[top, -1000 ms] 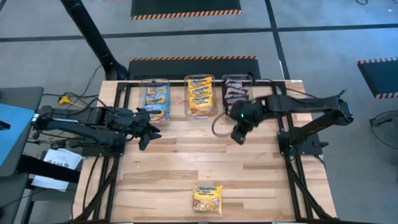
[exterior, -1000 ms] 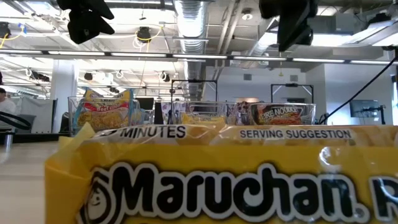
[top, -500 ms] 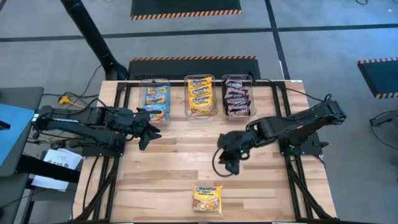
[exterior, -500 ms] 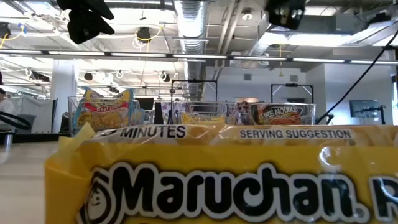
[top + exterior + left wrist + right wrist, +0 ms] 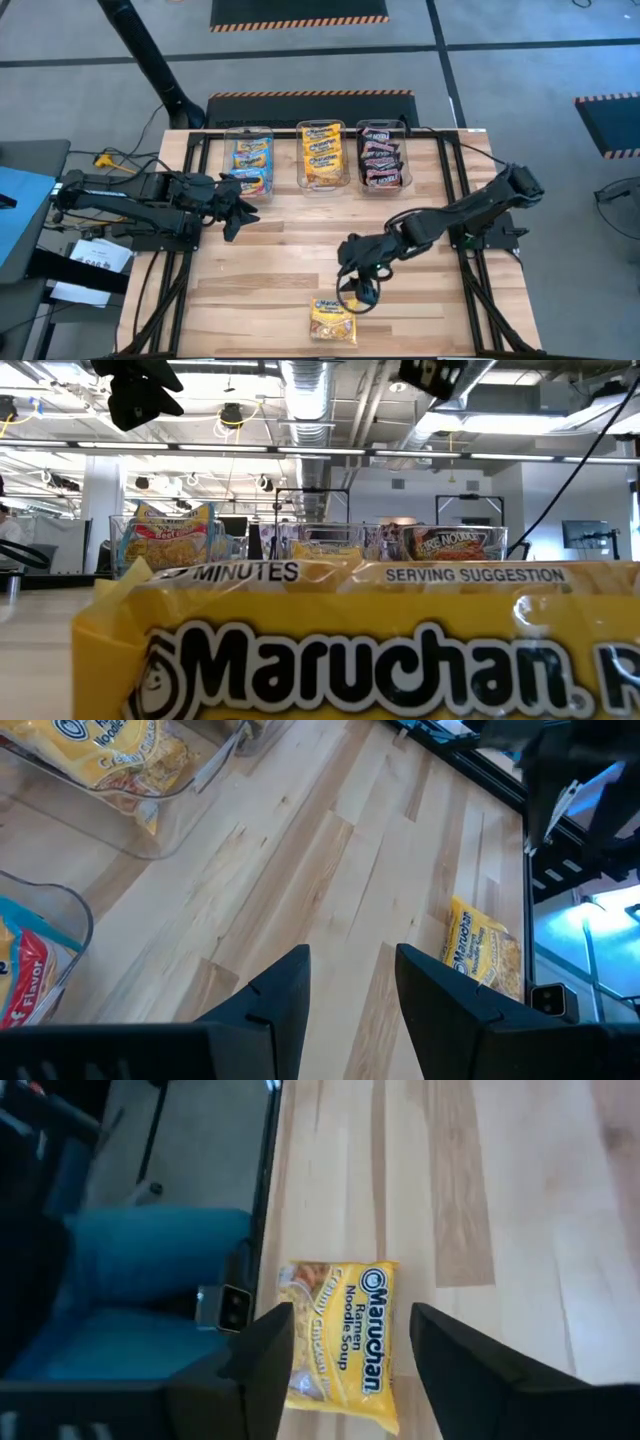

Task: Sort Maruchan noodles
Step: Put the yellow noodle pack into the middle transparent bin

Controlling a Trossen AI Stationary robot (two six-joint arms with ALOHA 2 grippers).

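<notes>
One yellow-orange Maruchan packet (image 5: 333,319) lies flat near the table's near edge, also showing in the right wrist view (image 5: 345,1338), the left wrist view (image 5: 482,946) and filling the low view (image 5: 350,640). My right gripper (image 5: 362,292) hangs open just above and beyond it, touching nothing; its fingers (image 5: 345,1365) frame the packet in the wrist view. My left gripper (image 5: 238,207) waits open over the table's left side, near the bins. The other packets lie in three clear bins: blue-pink (image 5: 251,160), yellow-orange (image 5: 322,155), black-red (image 5: 380,156).
The three clear bins (image 5: 322,185) stand in a row along the table's far edge. A black frame rail (image 5: 452,215) runs along each side of the table. Bare wooden tabletop (image 5: 280,260) lies between the bins and the single packet.
My right gripper has swung from beside the black-red bin at the far edge across the table toward the near edge, and now hangs over the lone yellow-orange packet. The packet has not moved.
</notes>
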